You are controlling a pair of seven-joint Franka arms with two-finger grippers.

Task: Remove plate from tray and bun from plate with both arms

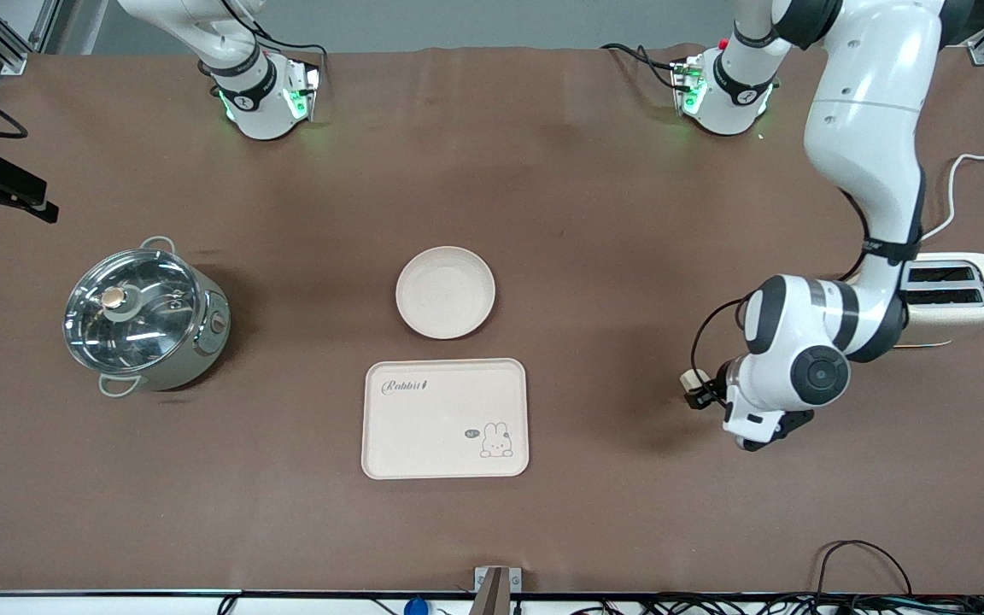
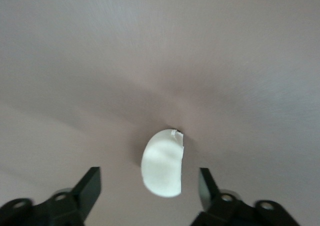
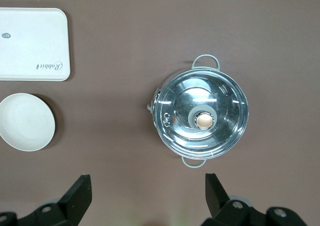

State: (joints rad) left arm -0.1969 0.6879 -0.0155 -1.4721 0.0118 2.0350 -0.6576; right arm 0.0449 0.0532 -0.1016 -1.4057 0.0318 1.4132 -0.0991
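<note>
The round cream plate (image 1: 445,292) lies on the brown table mid-table, just farther from the front camera than the tray; it also shows in the right wrist view (image 3: 26,121). The pale bun (image 2: 162,163) lies on the table between the spread fingers of my left gripper (image 2: 149,178), which is open, low over it and not touching it. In the front view the left hand (image 1: 761,423) hangs low at the left arm's end of the table and partly hides the bun. My right gripper (image 3: 147,183) is open and empty, high above the table near the pot.
A cream rectangular tray with a rabbit drawing (image 1: 445,418) lies nearer the front camera than the plate. A steel pot with a glass lid (image 1: 146,320) stands toward the right arm's end. A cream toaster (image 1: 957,295) stands beside the left arm.
</note>
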